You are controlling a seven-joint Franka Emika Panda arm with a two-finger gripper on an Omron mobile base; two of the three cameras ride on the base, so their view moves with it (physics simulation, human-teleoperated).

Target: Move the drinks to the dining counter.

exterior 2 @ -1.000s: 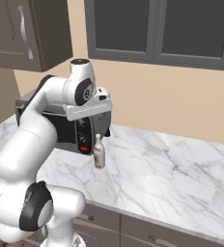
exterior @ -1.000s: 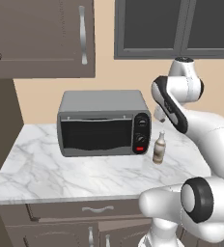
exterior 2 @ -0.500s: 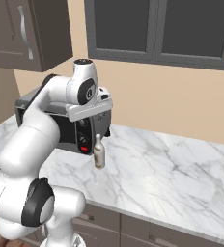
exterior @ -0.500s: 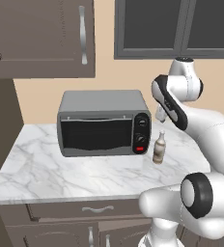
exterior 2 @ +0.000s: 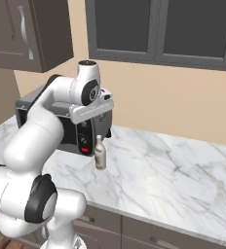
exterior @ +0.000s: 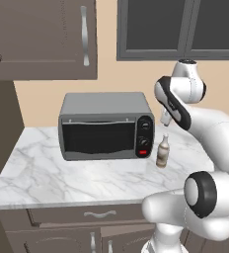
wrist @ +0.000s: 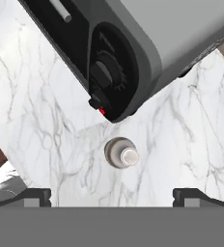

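The jaws (wrist: 112,197) stand spread wide and hold nothing; in the hand view their two dark fingertips (wrist: 34,197) sit far apart at the bottom, with bare marble between them. The small beige-grey bottle (wrist: 120,152) with its white cap is seen from straight above there, just ahead of the gap between the jaws and a little toward the right tip, touched by neither.

In the left base view the jaws (exterior: 165,120) hang above the bottle (exterior: 162,151), clear of its cap, pointing down. The bottle stands upright on the marble worktop (exterior: 77,173), directly under the jaws. In the right base view the same holds: the jaws (exterior 2: 103,133) are over the bottle (exterior 2: 100,153), apart from it, with the bottle upright on the worktop (exterior 2: 173,170).

The grey toaster oven (exterior: 104,125) sits on the worktop beyond and to one side of the jaws, close to the bottle but not touching it. Its control end, with dark knobs and a small red mark, faces the bottle; in the hand view that rounded corner of the toaster oven (wrist: 133,53) lies just beyond the bottle from the jaws. Dark wall cabinets (exterior: 42,39) hang above the level of the jaws.
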